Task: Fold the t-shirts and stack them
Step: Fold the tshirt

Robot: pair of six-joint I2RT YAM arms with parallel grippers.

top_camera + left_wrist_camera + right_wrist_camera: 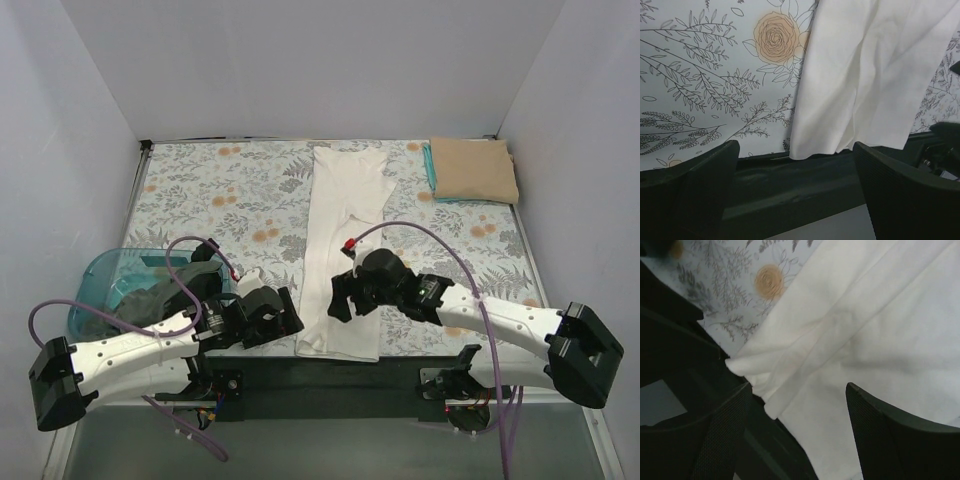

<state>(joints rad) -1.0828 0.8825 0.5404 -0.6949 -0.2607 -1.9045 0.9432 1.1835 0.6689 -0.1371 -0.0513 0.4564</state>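
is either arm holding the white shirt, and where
Nothing is held: the left gripper and right gripper are both open, at the near end of the cream-white shirt.

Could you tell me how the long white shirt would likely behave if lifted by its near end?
It will probably flop and sag: the white shirt lies flat in soft creases. Its folded layers look loose at the near corner, so they may slide apart. Pushing would likely bunch it on the floral covering.
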